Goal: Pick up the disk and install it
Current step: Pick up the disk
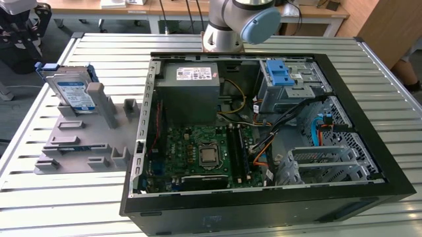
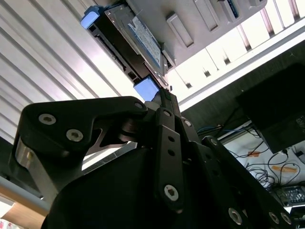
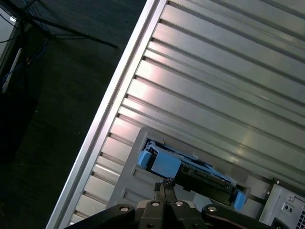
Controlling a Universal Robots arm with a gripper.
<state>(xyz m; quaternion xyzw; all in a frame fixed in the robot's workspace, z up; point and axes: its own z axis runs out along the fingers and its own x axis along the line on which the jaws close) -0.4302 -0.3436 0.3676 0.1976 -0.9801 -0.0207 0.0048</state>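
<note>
The disk (image 1: 71, 91) stands on edge in a grey holder (image 1: 86, 133) at the exterior view's left, its silver face with the white-and-blue label showing inside a blue carrier frame. In the first wrist view my gripper (image 3: 164, 183) hangs over the disk's (image 3: 190, 171) blue-framed edge, apart from it. Its fingertips are pressed together and hold nothing. The second wrist view has the gripper (image 2: 164, 95) close to a blue corner of the disk (image 2: 140, 36).
An open computer case (image 1: 264, 128) lies on the slatted metal table (image 1: 79, 197), with a motherboard, a grey power supply (image 1: 194, 89) and a drive cage with a blue latch (image 1: 282, 74). The arm's base (image 1: 231, 24) stands behind the case. The table's edge (image 3: 102, 133) drops to dark floor.
</note>
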